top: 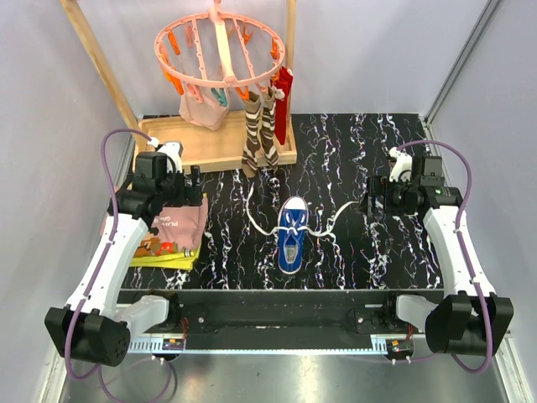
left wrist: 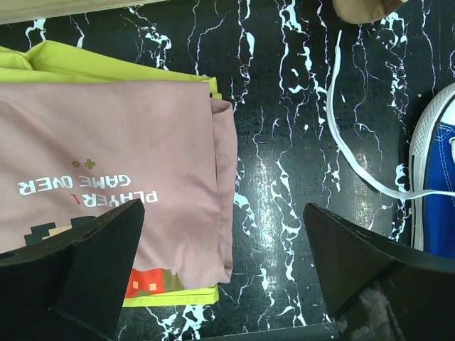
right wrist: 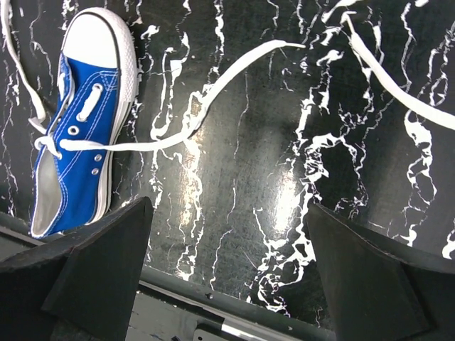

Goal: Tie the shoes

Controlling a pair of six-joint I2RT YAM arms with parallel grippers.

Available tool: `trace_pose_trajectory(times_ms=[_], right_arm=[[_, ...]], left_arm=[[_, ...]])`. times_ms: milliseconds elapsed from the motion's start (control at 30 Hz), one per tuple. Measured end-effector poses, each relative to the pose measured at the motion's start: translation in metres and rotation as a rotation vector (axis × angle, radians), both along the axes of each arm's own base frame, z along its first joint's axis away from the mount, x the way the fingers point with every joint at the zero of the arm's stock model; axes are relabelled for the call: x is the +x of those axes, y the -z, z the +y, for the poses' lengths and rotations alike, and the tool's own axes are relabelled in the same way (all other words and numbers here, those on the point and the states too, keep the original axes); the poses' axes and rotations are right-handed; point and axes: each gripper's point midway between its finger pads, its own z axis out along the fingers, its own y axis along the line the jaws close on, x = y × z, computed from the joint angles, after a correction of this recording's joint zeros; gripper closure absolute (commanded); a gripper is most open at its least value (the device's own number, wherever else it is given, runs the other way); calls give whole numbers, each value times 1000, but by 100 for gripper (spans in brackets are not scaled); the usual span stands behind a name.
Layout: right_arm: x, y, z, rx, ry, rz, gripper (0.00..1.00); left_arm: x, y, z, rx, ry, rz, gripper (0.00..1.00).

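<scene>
One blue sneaker (top: pixel 291 235) with a white toe cap lies in the middle of the black marble table, toe pointing away, untied. Its white laces trail out to the left (top: pixel 262 225) and right (top: pixel 336 220). My left gripper (top: pixel 189 186) is open and empty over folded shirts, left of the shoe. In the left wrist view (left wrist: pixel 223 206) the shoe (left wrist: pixel 435 185) and a lace (left wrist: pixel 341 135) show at the right edge. My right gripper (top: pixel 372 204) is open and empty, right of the shoe. The right wrist view (right wrist: pixel 227 204) shows the shoe (right wrist: pixel 78 135) and lace (right wrist: pixel 213 92) at upper left.
A folded pink T-shirt (left wrist: pixel 106 163) lies on a yellow one (top: pixel 164 256) at the table's left edge. Striped brown socks (top: pixel 260 134) and a red sock (top: pixel 284 101) hang from a pink peg hanger (top: pixel 220 50) on a wooden stand (top: pixel 201 155) at the back.
</scene>
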Motion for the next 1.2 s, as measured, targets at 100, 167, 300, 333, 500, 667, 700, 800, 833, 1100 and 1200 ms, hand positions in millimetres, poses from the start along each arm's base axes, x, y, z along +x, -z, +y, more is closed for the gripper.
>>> trace_pose_trajectory(times_ms=[100,167,300,333,500,667,700,800,833,1100,1200], right_arm=[[0,1,-2,-8,15,3,0],[0,1,-4,-14,24,6,0],[1,3,-7,-27,44,10,0],[1,3,-8,-29,49,13,0],[3,10,-8,-23,64,44,0],[5,21,-8,-15,74,91,0],[6,23,-8,-14,75,98,0],[7,27,-8,-11,78,114,0],[7,28,-8,-11,78,117,1],[10,36,-8,-6,83,146,0],[11,39,-7,-4,84,154,0]], left_arm=[[7,1,-3,-2,1,12,1],[12,4,-10,3,16,21,1],[23,15,-40,28,82,34,1],[24,19,-49,38,102,39,1],[30,36,-89,62,170,46,4],[39,66,-123,76,208,96,11],[39,73,-128,81,212,114,12],[40,93,-140,85,219,161,20],[40,99,-144,81,218,177,21],[37,139,-152,75,172,292,31],[40,151,-156,77,158,321,36]])
